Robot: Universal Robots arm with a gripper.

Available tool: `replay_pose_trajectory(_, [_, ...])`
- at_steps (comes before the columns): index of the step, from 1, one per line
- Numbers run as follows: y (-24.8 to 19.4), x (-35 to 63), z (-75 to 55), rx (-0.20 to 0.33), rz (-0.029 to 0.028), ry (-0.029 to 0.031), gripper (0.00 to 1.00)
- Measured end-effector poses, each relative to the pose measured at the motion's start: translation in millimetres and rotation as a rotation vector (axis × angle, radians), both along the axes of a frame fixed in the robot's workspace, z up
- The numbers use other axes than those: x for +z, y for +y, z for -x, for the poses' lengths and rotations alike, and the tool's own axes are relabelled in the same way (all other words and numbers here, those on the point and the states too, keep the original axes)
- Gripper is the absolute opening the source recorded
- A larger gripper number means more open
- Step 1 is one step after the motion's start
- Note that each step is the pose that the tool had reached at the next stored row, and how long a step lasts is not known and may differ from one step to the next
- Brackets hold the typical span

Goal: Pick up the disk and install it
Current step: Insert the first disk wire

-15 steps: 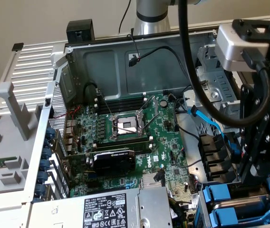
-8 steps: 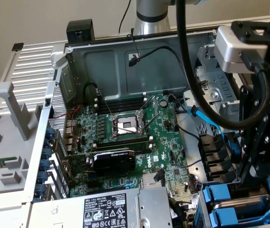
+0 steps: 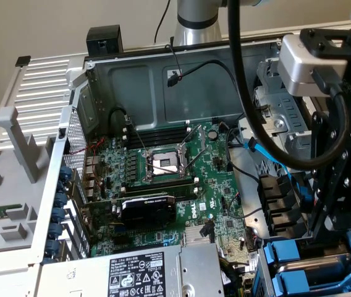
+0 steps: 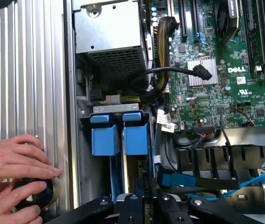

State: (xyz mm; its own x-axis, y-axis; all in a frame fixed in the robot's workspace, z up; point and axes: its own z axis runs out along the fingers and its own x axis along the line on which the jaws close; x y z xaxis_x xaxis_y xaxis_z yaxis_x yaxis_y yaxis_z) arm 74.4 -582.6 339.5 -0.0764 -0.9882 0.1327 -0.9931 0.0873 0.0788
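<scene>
The disk [image 4: 136,135] stands on edge in the drive bay at the case's corner, and its bright blue carrier end faces the wrist camera. My gripper [image 4: 144,191] hangs straight above it with its black fingers drawn close on the disk's narrow edge. A second blue carrier [image 4: 105,135] sits right beside it in the same bay. In the exterior view, my gripper [image 3: 324,238] is low at the right, just over the blue carriers [image 3: 285,255]. The disk's label is hidden.
A person's hands [image 4: 16,158] rest on the ribbed side panel [image 4: 30,70] by a round knob. The grey power-supply box [image 3: 144,272] borders the bay. Loose blue and black cables [image 4: 170,177] lie close to the gripper. The green motherboard [image 3: 163,185] fills the case's middle.
</scene>
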Motion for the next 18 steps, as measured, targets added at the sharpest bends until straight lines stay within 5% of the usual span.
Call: replay_pose_trajectory(18, [0.2, -0.9, 0.9, 0.0, -0.0024, -0.0068, 0.17])
